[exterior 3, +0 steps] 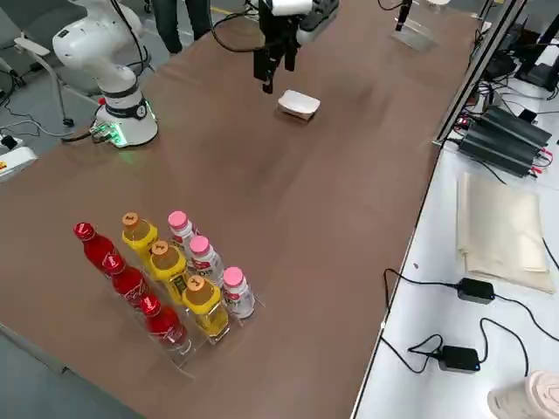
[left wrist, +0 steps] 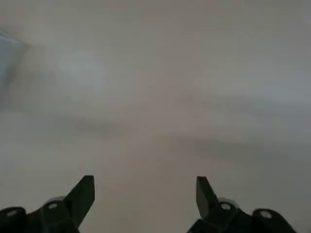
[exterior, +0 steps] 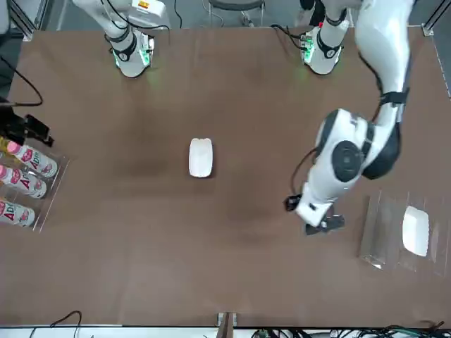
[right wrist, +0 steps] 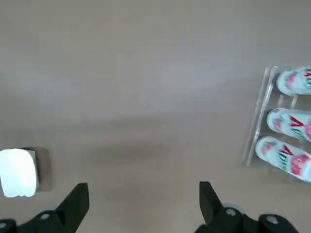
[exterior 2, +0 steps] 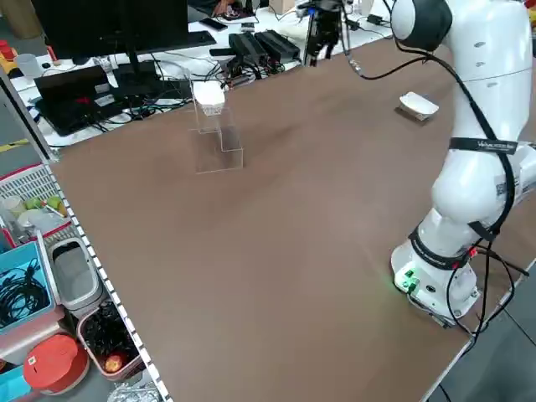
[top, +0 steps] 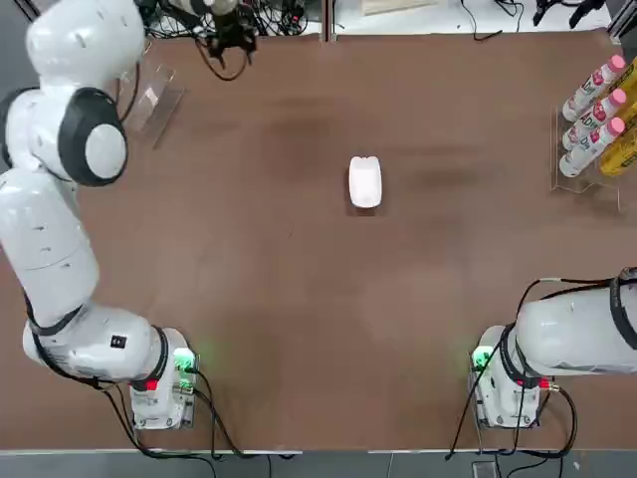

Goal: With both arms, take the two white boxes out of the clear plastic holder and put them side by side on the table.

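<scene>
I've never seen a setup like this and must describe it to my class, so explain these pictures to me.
Two white robot arms share a brown table. One picture looks down from overhead, one faces the robot, two look from the sides, and two come from the wrists. One white box lies mid-table; the other sits in the clear plastic holder on the robot's left. Pink-capped bottles stand in a rack on its right. The left end effector, between box and holder, is open and empty; so is the right one, out toward the bottle rack's side.
</scene>
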`<action>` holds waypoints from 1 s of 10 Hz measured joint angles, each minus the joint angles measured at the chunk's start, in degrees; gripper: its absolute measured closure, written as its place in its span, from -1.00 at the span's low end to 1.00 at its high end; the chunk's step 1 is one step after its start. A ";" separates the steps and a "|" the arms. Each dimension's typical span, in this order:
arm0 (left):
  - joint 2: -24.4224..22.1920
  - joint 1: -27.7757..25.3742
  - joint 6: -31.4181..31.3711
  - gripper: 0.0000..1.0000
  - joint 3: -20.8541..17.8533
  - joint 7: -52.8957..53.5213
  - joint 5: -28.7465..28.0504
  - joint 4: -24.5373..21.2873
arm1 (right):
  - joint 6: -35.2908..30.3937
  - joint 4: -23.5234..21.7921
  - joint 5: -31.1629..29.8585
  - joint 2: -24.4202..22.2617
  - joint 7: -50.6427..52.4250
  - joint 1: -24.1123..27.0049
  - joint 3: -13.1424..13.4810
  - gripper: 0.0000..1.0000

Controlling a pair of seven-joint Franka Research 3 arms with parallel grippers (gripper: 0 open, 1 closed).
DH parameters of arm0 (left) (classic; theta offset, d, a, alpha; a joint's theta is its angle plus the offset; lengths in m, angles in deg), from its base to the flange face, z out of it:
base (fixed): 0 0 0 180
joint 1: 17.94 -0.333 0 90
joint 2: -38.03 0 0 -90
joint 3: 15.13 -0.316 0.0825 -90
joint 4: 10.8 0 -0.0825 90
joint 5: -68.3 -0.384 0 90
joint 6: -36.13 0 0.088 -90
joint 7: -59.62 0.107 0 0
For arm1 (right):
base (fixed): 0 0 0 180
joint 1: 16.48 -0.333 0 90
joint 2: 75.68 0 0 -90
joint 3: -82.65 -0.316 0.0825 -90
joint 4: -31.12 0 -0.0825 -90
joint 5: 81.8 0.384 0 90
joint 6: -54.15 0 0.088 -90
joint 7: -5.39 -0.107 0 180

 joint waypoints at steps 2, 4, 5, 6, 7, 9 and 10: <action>-3.01 -5.39 0.01 -0.83 0.01 8.82 -8.35 -5.24 | 6.59 -5.53 2.36 0.03 -0.07 -1.98 -0.09 -1.00; -3.56 -10.10 -0.03 -0.81 -0.03 17.81 -15.27 -7.04 | 12.28 -10.81 4.74 0.02 -0.09 -3.07 -0.14 -1.00; -3.57 -12.63 -0.24 -0.79 -0.04 21.53 -17.86 -7.07 | 14.62 -13.17 5.82 -0.02 -0.43 -4.07 -0.18 -1.00; -3.60 -15.01 -0.95 -0.73 0.00 24.19 -20.36 -7.06 | 17.48 -16.06 6.55 -0.06 -2.35 -5.93 -0.21 -1.00; -3.56 -17.07 -2.98 -0.71 0.01 26.10 -21.90 -7.19 | 21.42 -19.58 6.77 -0.16 -5.71 -8.56 -0.32 -1.00; -2.70 -19.04 -7.33 -0.63 -0.17 27.67 -25.05 -7.74 | 33.05 -27.57 6.83 -0.29 -15.58 -16.28 -0.58 -1.00; -1.73 -19.82 -8.22 -0.52 -0.20 27.67 -26.59 -7.89 | 38.45 -30.91 6.83 -0.30 -21.62 -20.50 -0.67 -1.00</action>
